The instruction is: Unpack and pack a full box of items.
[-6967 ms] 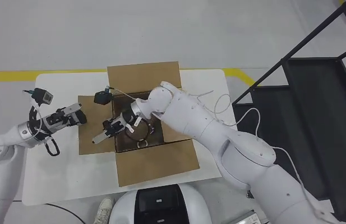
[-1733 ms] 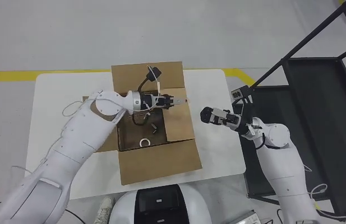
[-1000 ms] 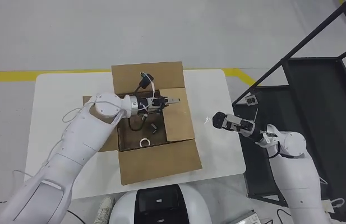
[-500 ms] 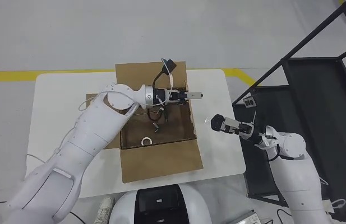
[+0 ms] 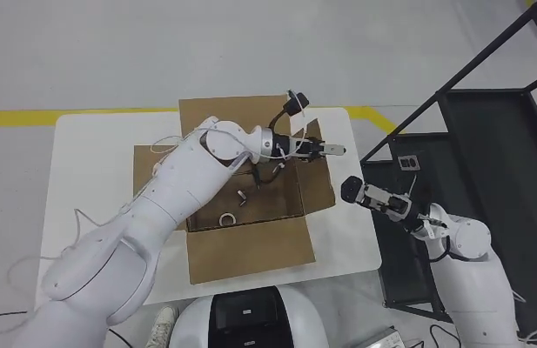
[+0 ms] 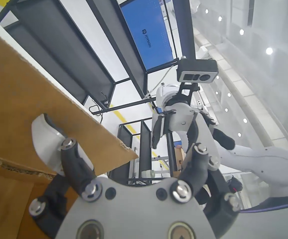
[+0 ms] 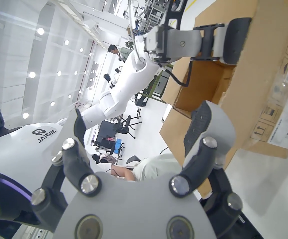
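One box (image 5: 246, 248) sits on the table (image 5: 94, 174), small things (image 5: 224, 219) loose inside. I judge the cardboard light, stiff and easily creased, so I'd take flaps mid-edge. Left fingers (image 6: 45, 130) are spread, both above the right flap (image 5: 316, 187). Right fingers (image 7: 208, 125) are spread too, just beside it.

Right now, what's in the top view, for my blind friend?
The left gripper is stretched across an open cardboard box on a white table. The right gripper hangs open beside the box.
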